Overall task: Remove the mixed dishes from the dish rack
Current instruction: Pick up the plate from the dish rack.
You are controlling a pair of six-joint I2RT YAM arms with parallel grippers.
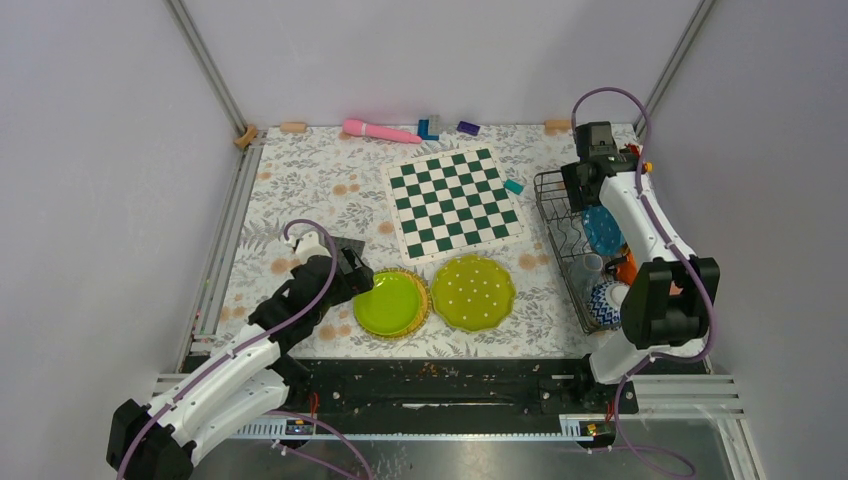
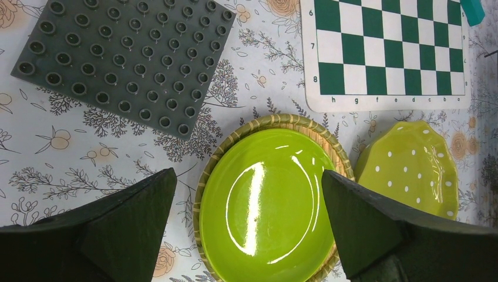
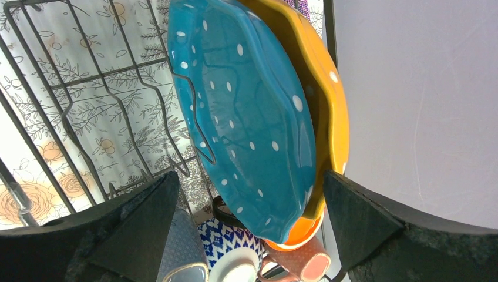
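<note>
right gripper [image 3: 248,182] is spread wide and empty over the teal plate [image 3: 246,106], which stands on edge in the dish rack [image 1: 556,215] at the table's right edge, an orange plate [image 3: 330,106] close behind it. it looks glazed, stiff, slippery and probably breakable, so pinch its upper rim. left gripper [image 2: 249,182], also wide and empty, hangs above a lime-green plate [image 2: 264,200] near the front edge.

left gripper [image 2: 248,174] — jaws wide over lime-green plate [image 2: 264,226] | dotted plate [image 2: 411,170] beside

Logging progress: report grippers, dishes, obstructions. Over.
Left gripper open, above lime-green plate. Right gripper open, at teal plate in dish rack. Nothing in the way.
</note>
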